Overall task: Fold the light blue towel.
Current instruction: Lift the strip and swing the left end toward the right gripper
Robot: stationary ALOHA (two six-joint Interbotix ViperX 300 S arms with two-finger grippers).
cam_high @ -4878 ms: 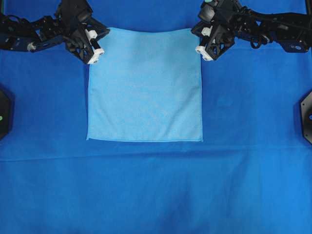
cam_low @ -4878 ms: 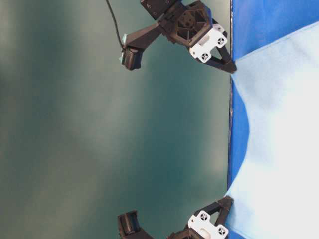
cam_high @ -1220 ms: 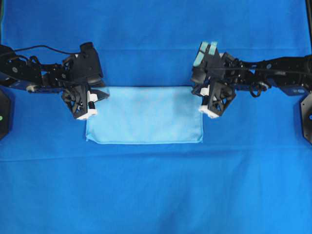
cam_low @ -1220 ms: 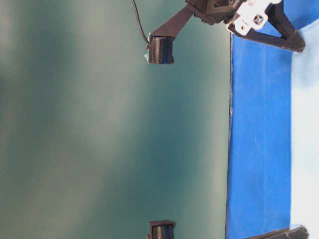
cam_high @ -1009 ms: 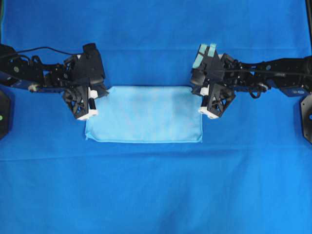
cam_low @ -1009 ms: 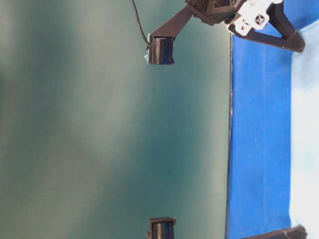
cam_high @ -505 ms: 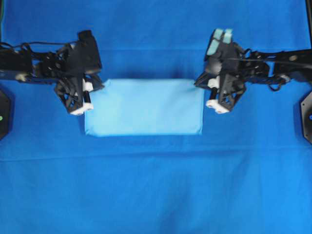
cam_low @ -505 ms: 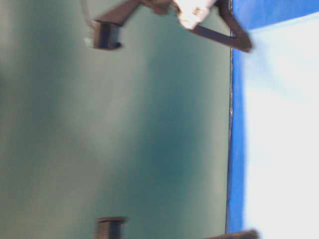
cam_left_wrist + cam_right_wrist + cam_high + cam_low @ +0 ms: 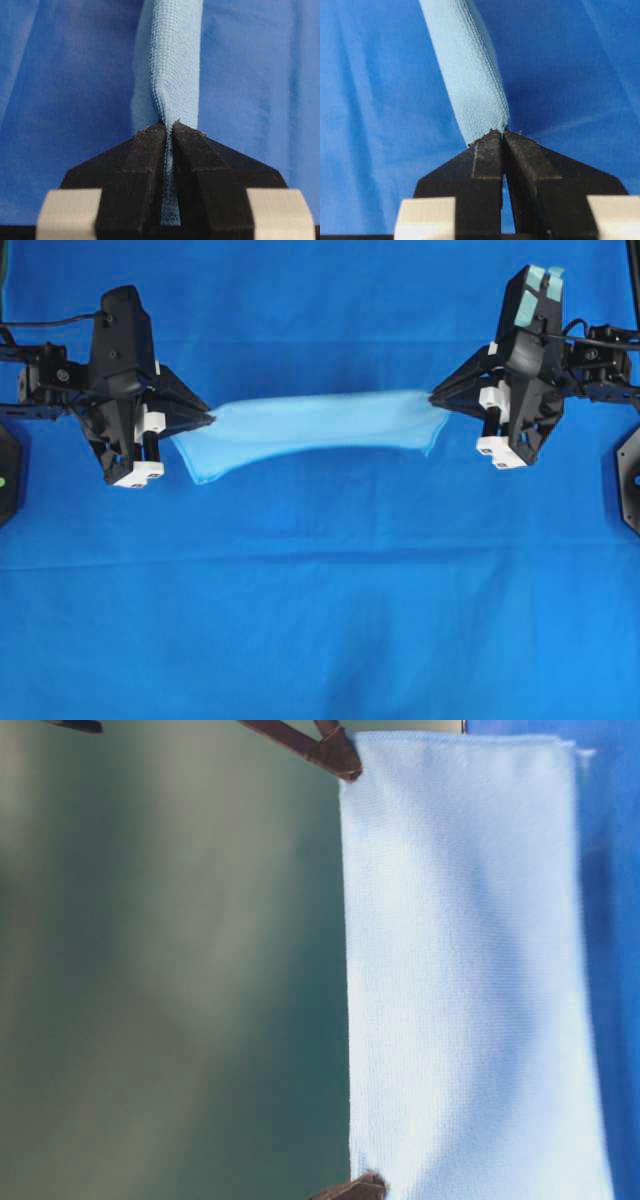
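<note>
The light blue towel [image 9: 310, 425], folded in half, hangs in the air, stretched between my two grippers above the royal-blue cloth. My left gripper [image 9: 208, 420] is shut on its left end; the hem shows pinched between the black fingers in the left wrist view [image 9: 169, 127]. My right gripper [image 9: 435, 398] is shut on its right end, as the right wrist view [image 9: 501, 134] shows. The table-level view shows the towel [image 9: 460, 970] hanging as a flat sheet, with dark fingertips [image 9: 335, 755] at its upper and lower corners.
The large royal-blue cloth [image 9: 320, 620] covers the whole table under the towel. Black arm bases stand at the left edge [image 9: 8, 475] and the right edge [image 9: 630, 480].
The towel went from flat and open to folded in half on the cloth. Since half a second ago both grippers have lifted it off the cloth and moved apart, pulling it taut.
</note>
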